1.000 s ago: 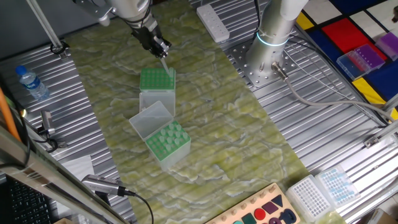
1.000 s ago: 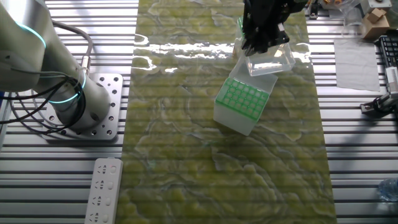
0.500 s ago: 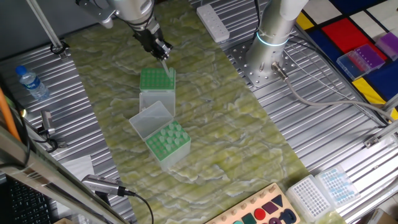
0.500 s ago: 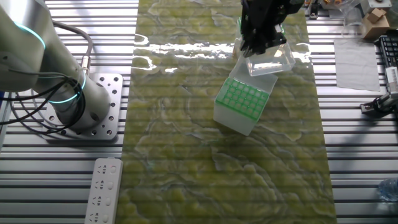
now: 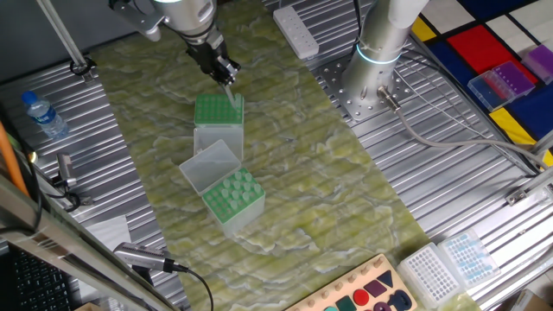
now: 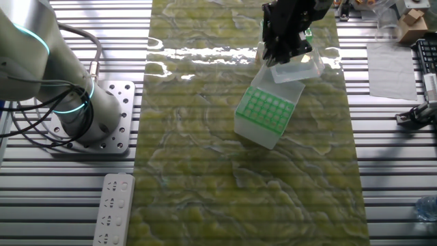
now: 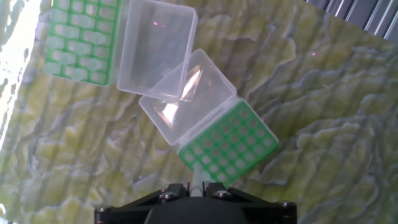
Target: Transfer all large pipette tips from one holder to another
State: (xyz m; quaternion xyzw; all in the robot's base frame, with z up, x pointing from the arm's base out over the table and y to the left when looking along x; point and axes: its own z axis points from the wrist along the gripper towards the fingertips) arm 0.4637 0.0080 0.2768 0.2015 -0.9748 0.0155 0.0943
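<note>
There, saw the gripper [image 5: 225, 76] just above the plain green holder [image 5: 218, 111]. Found its two fingers closed tight on one large pipette tip [image 5: 230, 90], pale and thin, with the wide end up in the grip. Saw the thin end pointing down at the far edge of that holder. Could not tell if it touched the holder or hung a little over it.

Looked down along the fingers and saw rows of small round holes in the plain green holder, most of them open.

Spotted a second holder [image 5: 233, 194] near the plain green holder, on the side away from the gripper. Saw many more tips [image 7: 78, 37] standing in it, like pale dots in rows.

Noticed two clear lids [image 7: 158, 53] flipped open between the plain green holder and the second one, with their corners overlapping.

Saw a wavy green mat [image 5: 328, 199] under the plain green holder.
</note>
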